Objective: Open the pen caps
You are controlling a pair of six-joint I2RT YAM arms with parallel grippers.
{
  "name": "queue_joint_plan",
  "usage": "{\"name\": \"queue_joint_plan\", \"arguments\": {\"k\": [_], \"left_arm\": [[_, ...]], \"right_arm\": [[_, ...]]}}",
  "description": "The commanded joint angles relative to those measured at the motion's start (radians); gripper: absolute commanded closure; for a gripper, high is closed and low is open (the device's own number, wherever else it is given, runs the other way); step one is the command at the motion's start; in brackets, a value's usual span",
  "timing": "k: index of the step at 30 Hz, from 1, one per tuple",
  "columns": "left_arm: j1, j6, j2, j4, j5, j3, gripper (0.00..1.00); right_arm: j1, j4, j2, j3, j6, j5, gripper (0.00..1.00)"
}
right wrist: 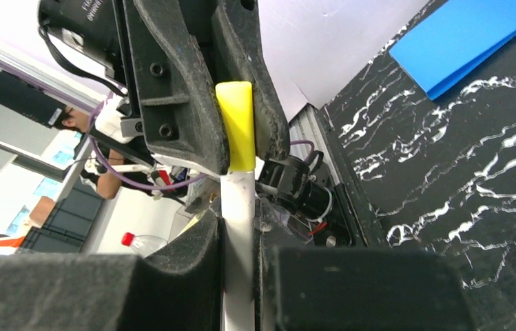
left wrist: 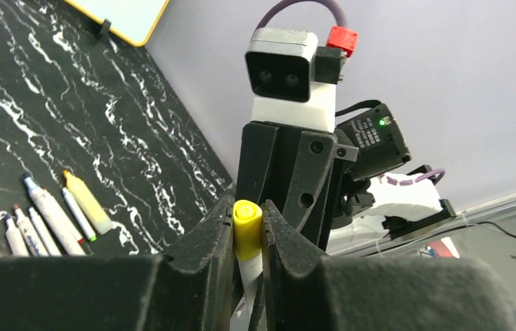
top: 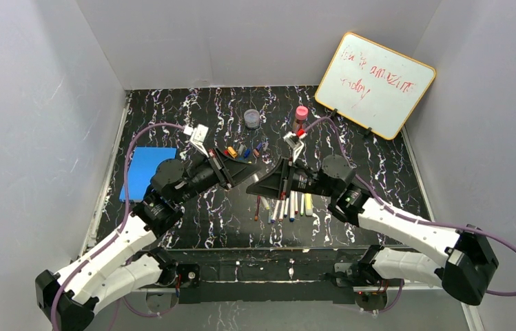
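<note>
One pen hangs in the air between my two grippers, above the middle of the table. My left gripper (left wrist: 247,233) is shut on its yellow cap (left wrist: 247,227), which sits on the end of the white barrel (right wrist: 239,207). My right gripper (right wrist: 240,238) is shut on that barrel, just below the yellow cap (right wrist: 236,124). In the top view the left gripper (top: 255,167) and right gripper (top: 253,185) meet tip to tip and hide the pen. Several other pens (top: 286,205) lie in a row below them. Loose coloured pen caps (top: 238,152) lie behind the left gripper.
A whiteboard (top: 375,83) leans at the back right. A pink-capped bottle (top: 301,114) and a round clear jar (top: 252,118) stand at the back. A blue pad (top: 146,171) lies at the left edge. Grey walls close in three sides.
</note>
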Motion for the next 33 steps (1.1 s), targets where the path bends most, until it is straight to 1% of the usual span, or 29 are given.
{"name": "queue_joint_plan", "arguments": {"k": [1, 5, 6, 8, 9, 10, 12, 13, 14, 15, 16, 17, 19, 22, 25, 27, 33], "left_arm": [[0.023, 0.104, -0.052, 0.013, -0.271, 0.094, 1.0], [0.025, 0.07, 0.009, 0.1, -0.272, 0.11, 1.0], [0.024, 0.058, 0.018, 0.117, -0.304, 0.106, 1.0], [0.026, 0.044, 0.031, 0.113, -0.327, 0.108, 1.0], [0.026, 0.055, 0.037, 0.098, -0.335, 0.116, 1.0], [0.026, 0.066, 0.042, 0.061, -0.341, 0.13, 1.0], [0.025, 0.146, 0.062, -0.077, -0.354, 0.179, 1.0], [0.026, 0.184, 0.071, -0.154, -0.364, 0.199, 1.0], [0.026, 0.225, 0.076, -0.234, -0.374, 0.208, 1.0], [0.026, 0.259, 0.074, -0.294, -0.383, 0.202, 1.0], [0.026, 0.29, 0.063, -0.355, -0.397, 0.186, 1.0], [0.026, 0.309, 0.048, -0.403, -0.413, 0.158, 1.0], [0.025, 0.339, 0.013, -0.473, -0.44, 0.092, 1.0], [0.026, 0.35, -0.049, -0.535, -0.462, -0.017, 1.0], [0.025, 0.348, -0.094, -0.565, -0.462, -0.09, 1.0], [0.026, 0.353, -0.111, -0.581, -0.463, -0.113, 1.0], [0.026, 0.378, -0.122, -0.615, -0.47, -0.109, 1.0]], "right_arm": [[-0.008, -0.071, -0.122, -0.122, -0.021, 0.081, 0.99], [-0.008, -0.101, -0.18, -0.149, -0.019, 0.105, 0.99], [-0.008, -0.117, -0.192, -0.145, -0.026, 0.116, 0.99], [-0.008, -0.211, -0.212, -0.116, -0.058, 0.167, 0.99], [-0.008, -0.298, -0.22, -0.074, -0.088, 0.225, 0.99], [-0.008, -0.425, -0.226, -0.029, -0.126, 0.308, 0.99], [-0.008, -0.723, -0.215, 0.062, -0.185, 0.642, 0.99], [-0.008, -0.839, -0.202, 0.094, -0.218, 0.769, 0.99], [-0.008, -0.915, -0.185, 0.101, -0.255, 0.897, 0.99], [-0.012, -0.97, -0.165, 0.097, -0.297, 0.984, 0.99], [-0.025, -1.02, -0.14, 0.089, -0.347, 1.029, 0.99], [-0.05, -1.048, -0.108, 0.083, -0.372, 1.035, 0.99], [-0.115, -1.074, -0.05, 0.072, -0.4, 0.974, 0.99], [-0.177, -1.015, -0.001, 0.024, -0.417, 0.893, 0.99], [-0.228, -0.942, 0.058, -0.019, -0.424, 0.837, 0.99], [-0.255, -0.914, 0.106, -0.026, -0.427, 0.823, 0.99], [-0.314, -0.828, 0.206, -0.038, -0.448, 0.779, 0.99]]}}
